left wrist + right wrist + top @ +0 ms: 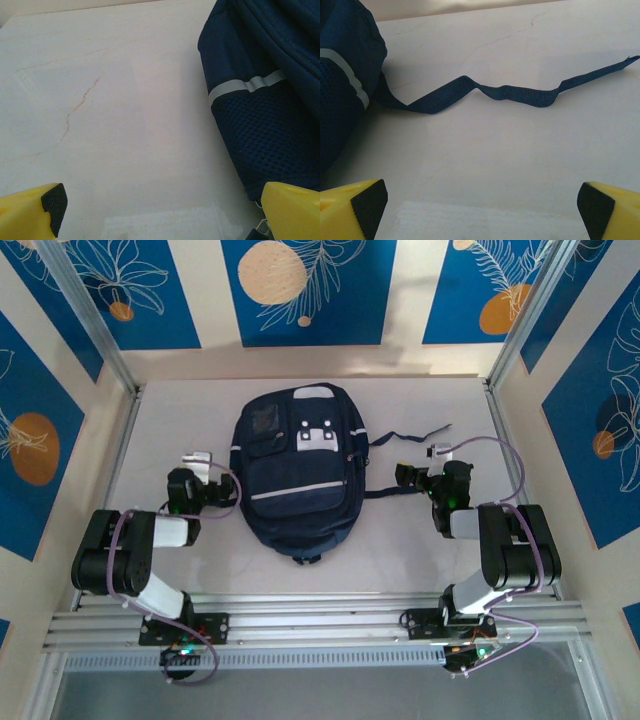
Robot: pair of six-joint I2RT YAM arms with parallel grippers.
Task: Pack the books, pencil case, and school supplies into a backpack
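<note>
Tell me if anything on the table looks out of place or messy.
One strap trails loose and wavy across the table right of the backpack, not tucked against it. Nothing else stands out.

Backpack (pixel 297 475): flat on the counter (pixel 170 410), mid-width, front face up.
Left gripper (pixel 160 215): just left of the backpack's side (contact unclear).
Right gripper (pixel 480 205): right of the backpack, apart from it.
Strap (pixel 505 94): trails rightward from the backpack along the counter, beyond the right gripper.
</note>
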